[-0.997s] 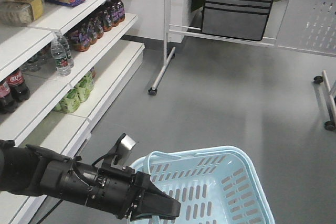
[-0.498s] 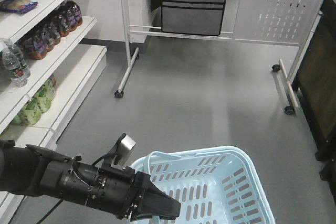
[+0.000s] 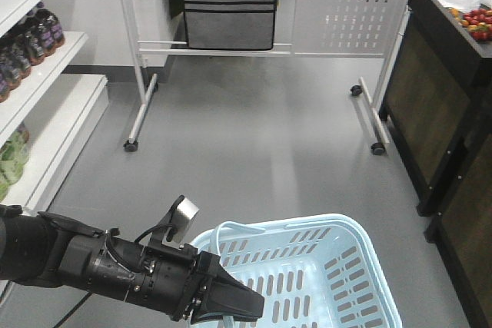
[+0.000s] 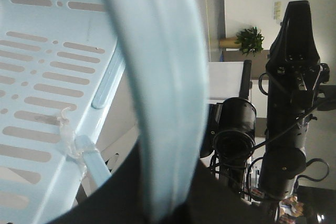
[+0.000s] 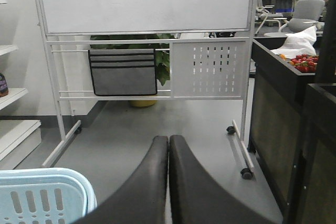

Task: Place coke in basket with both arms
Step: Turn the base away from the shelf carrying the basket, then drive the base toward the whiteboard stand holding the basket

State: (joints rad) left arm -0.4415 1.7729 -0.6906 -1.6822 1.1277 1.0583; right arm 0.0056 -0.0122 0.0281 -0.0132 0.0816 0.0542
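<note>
Front-facing view: grey floor (image 3: 254,136), whiteboard stand (image 3: 346,13); left claw (image 3: 246,305) grips basket (image 3: 323,266), right claw (image 5: 168,142) clenched.

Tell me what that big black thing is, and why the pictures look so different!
That is the left arm of a two-armed robot in a shop. The wide picture looks forward from the robot: its left gripper is shut on the light blue basket. The blurry picture comes from a camera on that left wrist, so the basket's handle looks huge; the other arm stands beside it. The last picture comes from the right wrist: the right gripper is shut and holds nothing. Behind it are a whiteboard and grey floor.
</note>
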